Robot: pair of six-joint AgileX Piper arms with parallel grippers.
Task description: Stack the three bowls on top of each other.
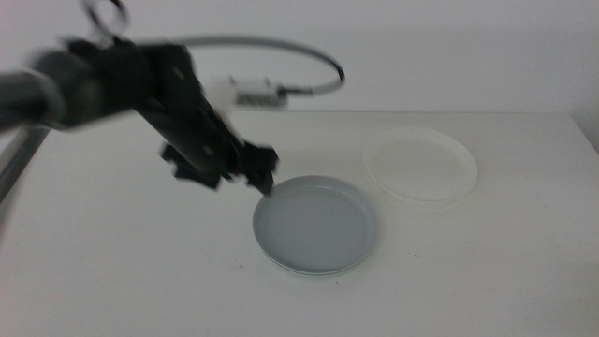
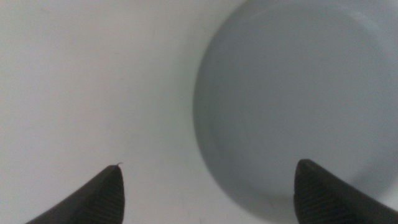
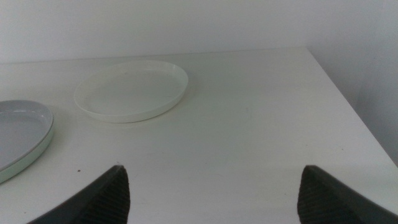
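The grey-blue bowl (image 1: pixel 316 223) sits nested in the mint green bowl (image 1: pixel 301 270), of which only the rim shows, at the table's middle. The white bowl (image 1: pixel 419 165) lies apart at the back right. My left gripper (image 1: pixel 262 173) is open and empty, hovering at the stack's left rim. The left wrist view shows its jaws spread (image 2: pixel 208 186) over the grey-blue bowl's edge (image 2: pixel 298 99). My right gripper (image 3: pixel 211 193) is open and empty, out of the middle view. Its wrist view shows the white bowl (image 3: pixel 132 90) and the stack's grey-blue (image 3: pixel 15 134) and green (image 3: pixel 38 148) rims.
The white table (image 1: pixel 112 271) ends at a right edge (image 3: pixel 348 112) well away from the white bowl. A grey cable (image 1: pixel 281 51) loops above the left arm. A wall stands behind the table.
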